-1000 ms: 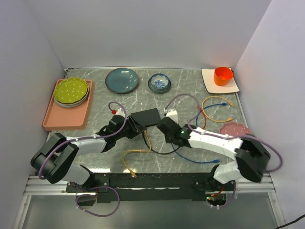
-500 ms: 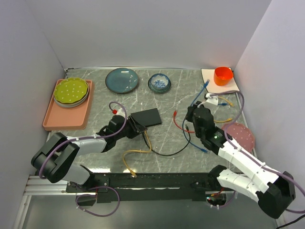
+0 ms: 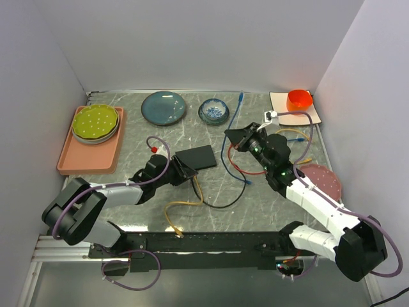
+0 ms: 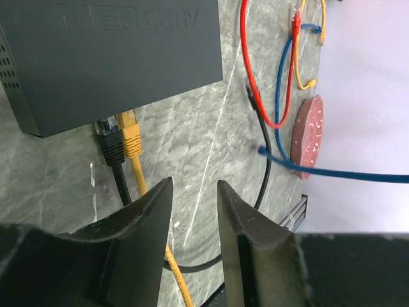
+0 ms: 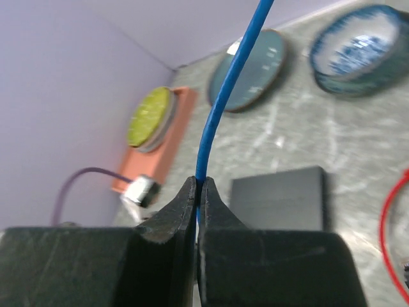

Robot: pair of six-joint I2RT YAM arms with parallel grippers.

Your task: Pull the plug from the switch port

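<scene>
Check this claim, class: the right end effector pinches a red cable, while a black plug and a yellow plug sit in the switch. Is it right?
Not quite. The right end effector is shut on a blue cable, not a red one; the right wrist view shows it. The black plug and yellow plug do sit in the switch.

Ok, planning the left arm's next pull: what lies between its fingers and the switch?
Left wrist view: a black plug and a yellow plug, both in the switch.
</scene>
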